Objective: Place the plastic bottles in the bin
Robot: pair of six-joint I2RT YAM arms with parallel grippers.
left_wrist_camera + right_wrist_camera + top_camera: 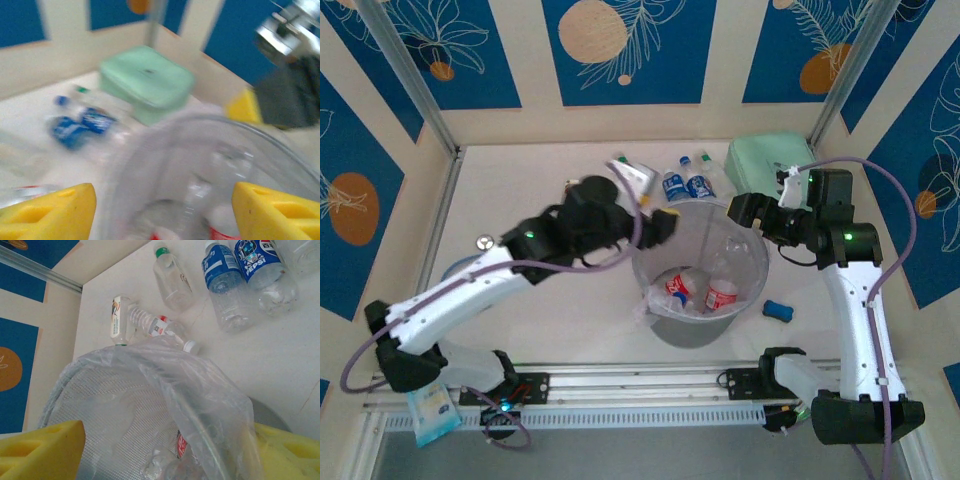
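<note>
Fingers of the left gripper and right gripper gape empty over the bin, where red-labelled bottles lie, so a drop seems finished; next, one must reach the green-capped bottle on the desk beyond it.

Mint-green case sits far right on the table; small blue block lies nearer, well apart

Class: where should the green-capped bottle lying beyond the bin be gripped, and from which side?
Probably grip the green-capped bottle around its clear middle, from straight above, closing across its width: it lies flat on its side with bare table along both flanks.
</note>
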